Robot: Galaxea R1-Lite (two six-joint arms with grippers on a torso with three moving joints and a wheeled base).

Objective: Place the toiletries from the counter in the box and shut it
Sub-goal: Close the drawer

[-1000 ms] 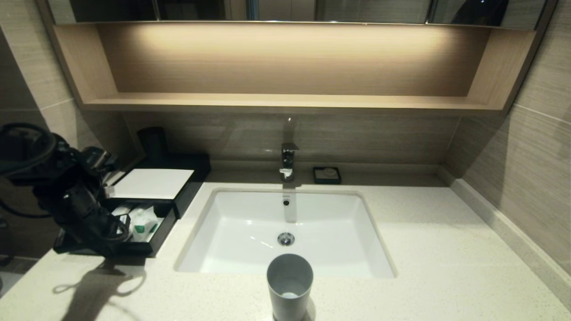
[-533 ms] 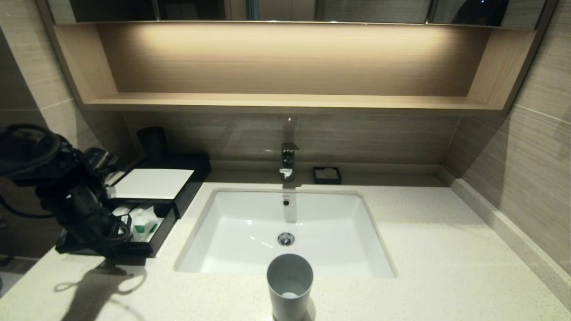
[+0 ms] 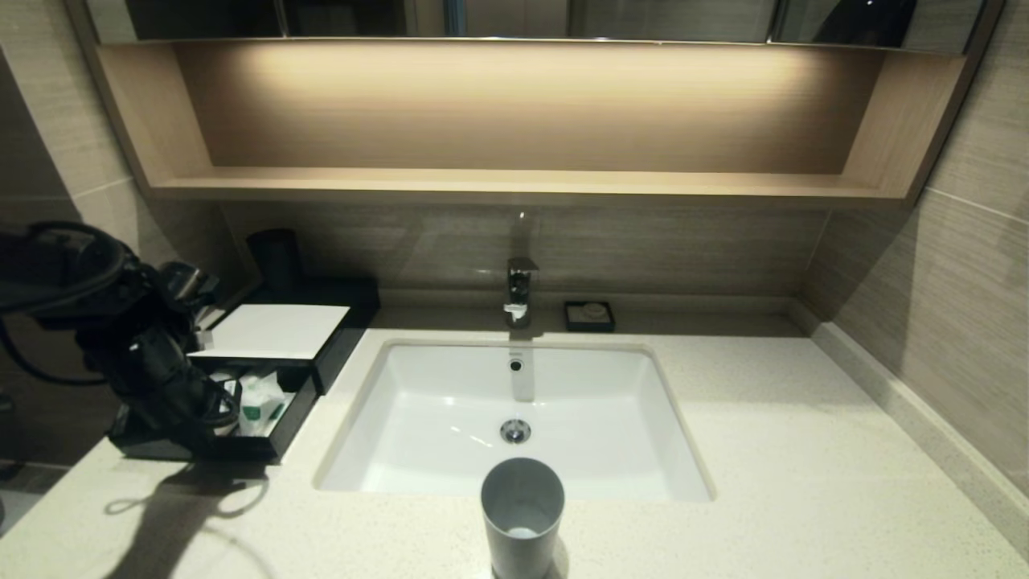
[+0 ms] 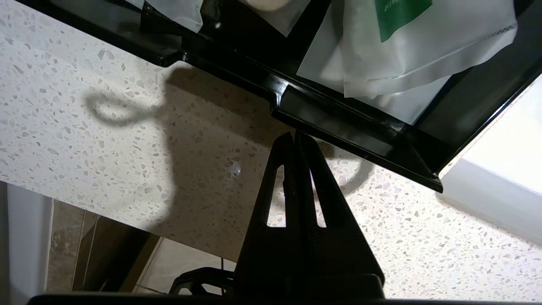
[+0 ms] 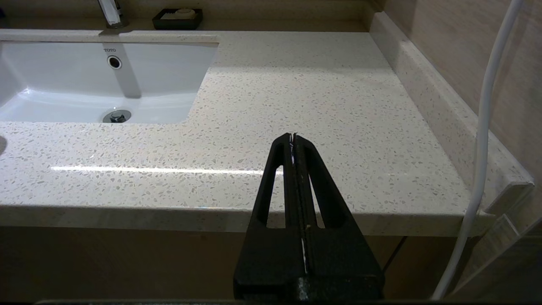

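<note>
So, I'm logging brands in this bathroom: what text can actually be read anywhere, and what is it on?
"TOTO": on the sink back wall, above the overflow hole.
Green label on a packet in the drawer: white print, too blurred and cut off to read.
Nothing else readable.

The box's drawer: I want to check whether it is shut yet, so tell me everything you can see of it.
The drawer is a shallow tray of glossy black plastic, still pulled out from the low black box under its flat white panel, at the counter's left end beside the sink. Translucent white packets with green labels lie inside. The shut left gripper points its tips at the drawer's front wall, close to or touching it; contact cannot be told.
</note>
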